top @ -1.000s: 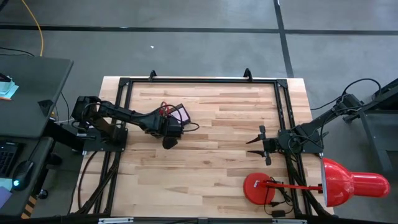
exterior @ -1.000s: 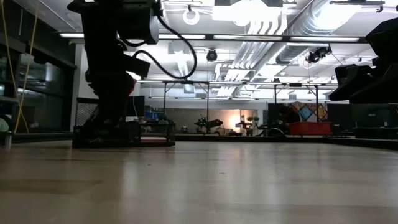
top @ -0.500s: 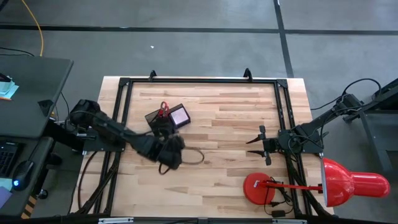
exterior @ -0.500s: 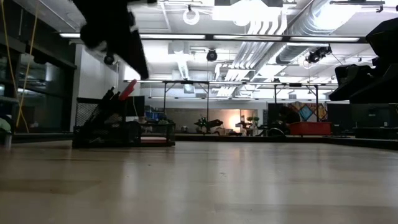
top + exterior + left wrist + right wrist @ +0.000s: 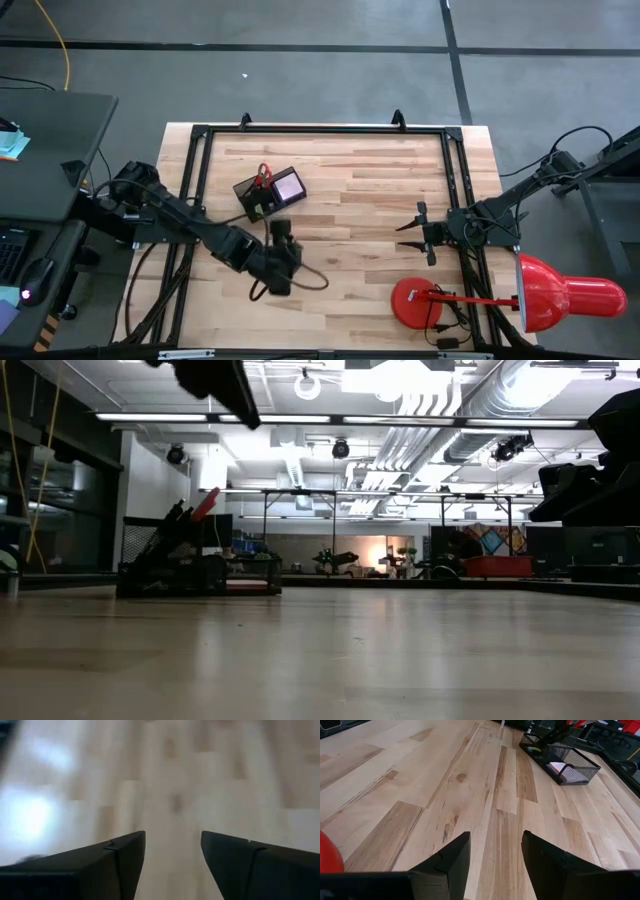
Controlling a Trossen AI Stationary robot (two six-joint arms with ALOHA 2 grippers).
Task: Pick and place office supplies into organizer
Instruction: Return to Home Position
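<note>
— What's in the organizer [image 5: 268,195] now?

— Red-handled scissors [image 5: 263,176] stand in it, handles up and leaning. A few thin dark pens [image 5: 173,520] slant up beside them. In the compartment at the end nearer the right arm, a square note pad [image 5: 290,186] lies flat. From the right wrist view it looks pale pink.

— Any writing on that pad, or a brand on the mesh?

— Too small for me to read anything on either.

— And the organizer itself?

— It's black wire mesh, sitting on the wooden table [image 5: 370,170] in its far left part, turned a little askew to the boards.

— Where's the left gripper [image 5: 281,232]?

— On the near side of the organizer, apart from it and lifted off the wood. The low view only catches the arm high in the picture, well above the organizer. Its fingers [image 5: 112,862] are spread with nothing between them, just bare planks blurred underneath.

— The right gripper [image 5: 410,235]?

— Well away from the organizer, across the table by the right-hand rail, pointing towards it. Its jaws are apart too, and it carries nothing. The organizer shows far off past its fingers [image 5: 547,860].

— Anything else on the table?

— The red desk lamp [image 5: 415,300]. Its round base is on the near side of the right gripper, far from the organizer, and its shade hangs out past the table's edge.
</note>
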